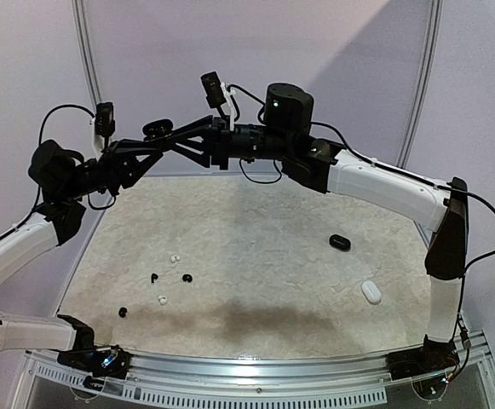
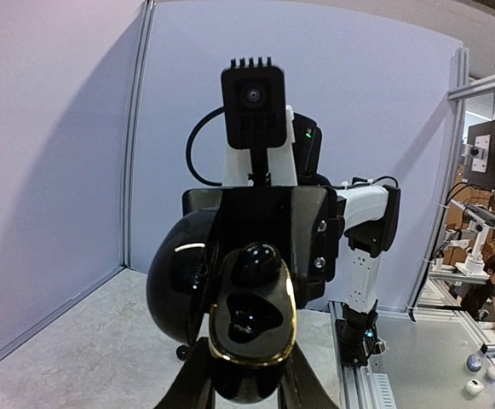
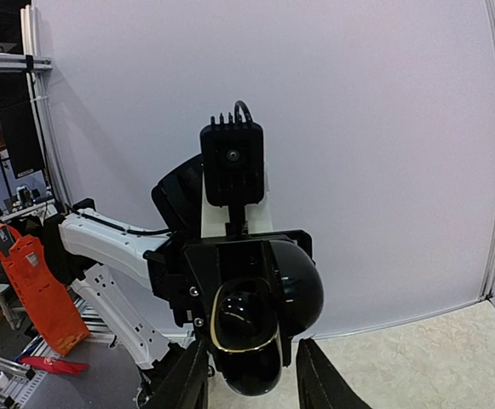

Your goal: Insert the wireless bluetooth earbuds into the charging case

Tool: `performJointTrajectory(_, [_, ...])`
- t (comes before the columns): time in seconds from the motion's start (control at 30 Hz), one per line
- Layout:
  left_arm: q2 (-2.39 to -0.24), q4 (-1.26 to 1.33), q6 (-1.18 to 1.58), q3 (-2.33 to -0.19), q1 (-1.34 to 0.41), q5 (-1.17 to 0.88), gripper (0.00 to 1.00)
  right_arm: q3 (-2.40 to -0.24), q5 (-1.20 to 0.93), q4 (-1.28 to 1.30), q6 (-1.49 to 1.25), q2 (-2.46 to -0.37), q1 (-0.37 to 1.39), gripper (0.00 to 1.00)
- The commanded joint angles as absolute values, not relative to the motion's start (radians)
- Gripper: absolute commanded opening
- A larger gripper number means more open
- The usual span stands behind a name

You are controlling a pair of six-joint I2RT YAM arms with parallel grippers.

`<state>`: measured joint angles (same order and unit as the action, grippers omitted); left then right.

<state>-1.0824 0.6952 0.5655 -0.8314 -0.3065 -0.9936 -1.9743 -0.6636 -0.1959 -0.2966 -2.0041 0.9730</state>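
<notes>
- Above the far left part of the bench (image 1: 256, 221), the two arms meet head-on around an open black charging case (image 2: 245, 319), held well clear of the surface.
- The left fingers (image 2: 186, 388) grip the lower body of that case, one on each side. Its gold-rimmed tray is tilted up toward the wrist camera and its lid hangs open to one side.
- A seated black earbud (image 2: 251, 260) sits in the upper pocket of the tray.
- The right fingers (image 3: 189, 379) flank the same case from the opposite side and stand narrowly apart. I cannot tell whether they press on it.
- Five earbuds lie loose on the bench toward the near left corner:
  - a far white earbud (image 1: 175, 256)
  - a left-middle black earbud (image 1: 153, 278)
  - a right-middle black earbud (image 1: 187, 278)
  - a near white earbud (image 1: 163, 300)
  - a corner black earbud (image 1: 123, 312), closest to the left edge
- A closed black case (image 1: 339, 242) lies toward the right edge.
- A white case (image 1: 371, 292) lies nearer the near right corner. Both cases are well apart from the loose earbuds.
</notes>
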Motion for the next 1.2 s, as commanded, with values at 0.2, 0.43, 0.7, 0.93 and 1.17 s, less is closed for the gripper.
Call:
performJointTrajectory(0.2, [-1.091,0.703,0.552,-0.864,-0.324,-0.983,0.0,-2.015,-0.683,-0.194,-0.316,-2.036,0.979,0.32])
performJointTrajectory(0.43, [-1.091,0.703,0.547,-0.864,-0.325,-0.984,0.0,-2.037,-0.686,-0.173,-0.32,-2.055,0.979,0.34])
performJointTrajectory(0.7, [-1.088,0.703,0.546,-0.861,-0.325,-0.981,0.0,-2.041,-0.685,-0.161,-0.319,-2.058,0.981,0.33])
performJointTrajectory(0.93, [-1.088,0.703,0.542,-0.86,-0.327,-0.983,0.0,-2.041,-0.674,-0.149,-0.318,-2.061,0.981,0.37])
performJointTrajectory(1.17, [-1.087,0.7,0.54,-0.859,-0.326,-0.981,0.0,-2.042,-0.679,-0.138,-0.314,-2.062,0.981,0.29])
